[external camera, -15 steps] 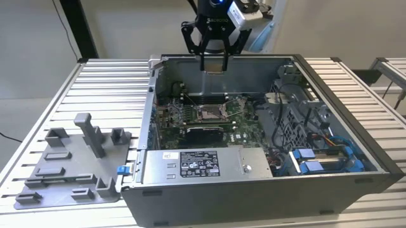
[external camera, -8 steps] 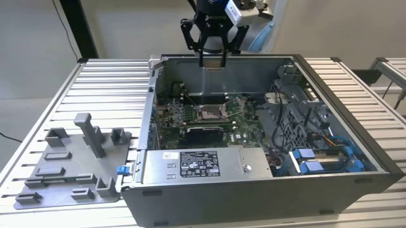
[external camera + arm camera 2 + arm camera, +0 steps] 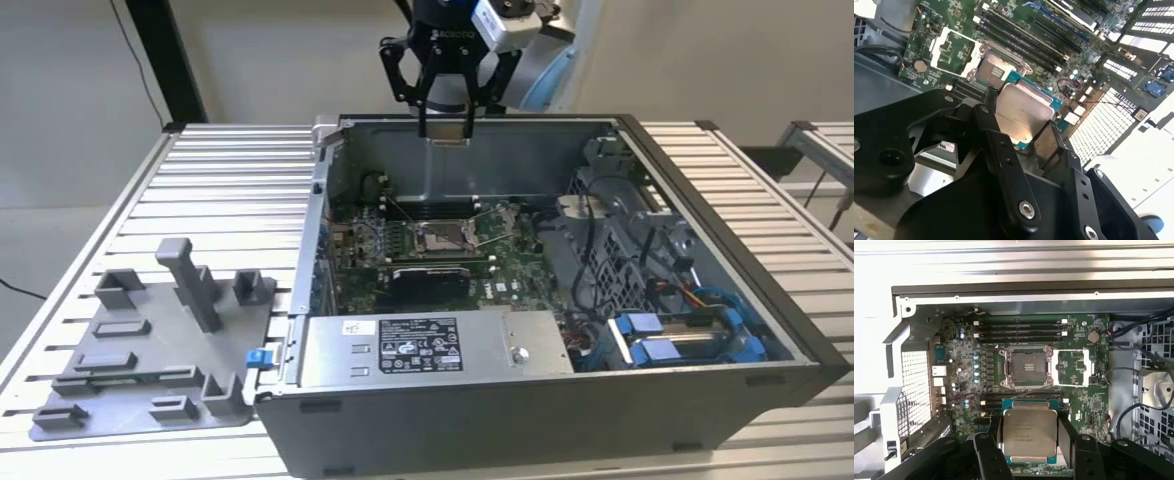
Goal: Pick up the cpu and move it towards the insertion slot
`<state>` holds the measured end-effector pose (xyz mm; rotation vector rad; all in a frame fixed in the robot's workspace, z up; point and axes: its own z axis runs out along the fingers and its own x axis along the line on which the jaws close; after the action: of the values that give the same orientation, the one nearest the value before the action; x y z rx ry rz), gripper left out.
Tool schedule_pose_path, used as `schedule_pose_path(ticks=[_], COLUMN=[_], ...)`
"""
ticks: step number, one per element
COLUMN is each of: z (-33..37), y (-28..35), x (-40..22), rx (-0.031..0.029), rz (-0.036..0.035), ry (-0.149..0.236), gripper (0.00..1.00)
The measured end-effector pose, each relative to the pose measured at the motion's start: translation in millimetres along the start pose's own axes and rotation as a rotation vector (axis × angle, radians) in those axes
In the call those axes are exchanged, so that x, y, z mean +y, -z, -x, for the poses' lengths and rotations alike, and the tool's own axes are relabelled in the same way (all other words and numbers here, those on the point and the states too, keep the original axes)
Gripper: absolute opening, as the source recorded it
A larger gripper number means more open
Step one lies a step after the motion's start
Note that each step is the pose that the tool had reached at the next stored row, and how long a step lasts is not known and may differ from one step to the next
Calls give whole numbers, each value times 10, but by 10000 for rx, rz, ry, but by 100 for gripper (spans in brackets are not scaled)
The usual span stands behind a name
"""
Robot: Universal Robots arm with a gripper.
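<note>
My gripper (image 3: 449, 132) hangs above the rear wall of the open computer case and is shut on the cpu (image 3: 451, 137). In both wrist views the cpu (image 3: 1030, 434) (image 3: 1023, 111) sits flat between the black fingers (image 3: 1068, 436), its silvery-white face towards the cameras. The insertion slot (image 3: 441, 237) lies on the green board in the middle of the case, with its metal frame open and its tan-grey centre bare (image 3: 1026, 367) (image 3: 994, 70). The cpu is held high above the board, apart from the slot and off to one side of it.
The case walls (image 3: 481, 125) ring the board. A black block (image 3: 427, 285) and a silver box with a white label (image 3: 427, 345) sit in front of the slot. Cables and drive bays (image 3: 667, 320) fill the exterior view's right. A grey fixture plate with posts (image 3: 147, 340) lies at the left.
</note>
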<state>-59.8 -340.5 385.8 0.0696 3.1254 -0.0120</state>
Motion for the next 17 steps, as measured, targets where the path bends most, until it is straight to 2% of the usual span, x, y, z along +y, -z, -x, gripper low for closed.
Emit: schedule_pose_path(ticks=[9,15,17], z=[-10,-12,-12], y=[-1,-2,-2], x=[0,0,0], rx=[0,5,9], rz=[-1,-12,-19], ry=[-95,-857,-1271], gripper=[0,0,0])
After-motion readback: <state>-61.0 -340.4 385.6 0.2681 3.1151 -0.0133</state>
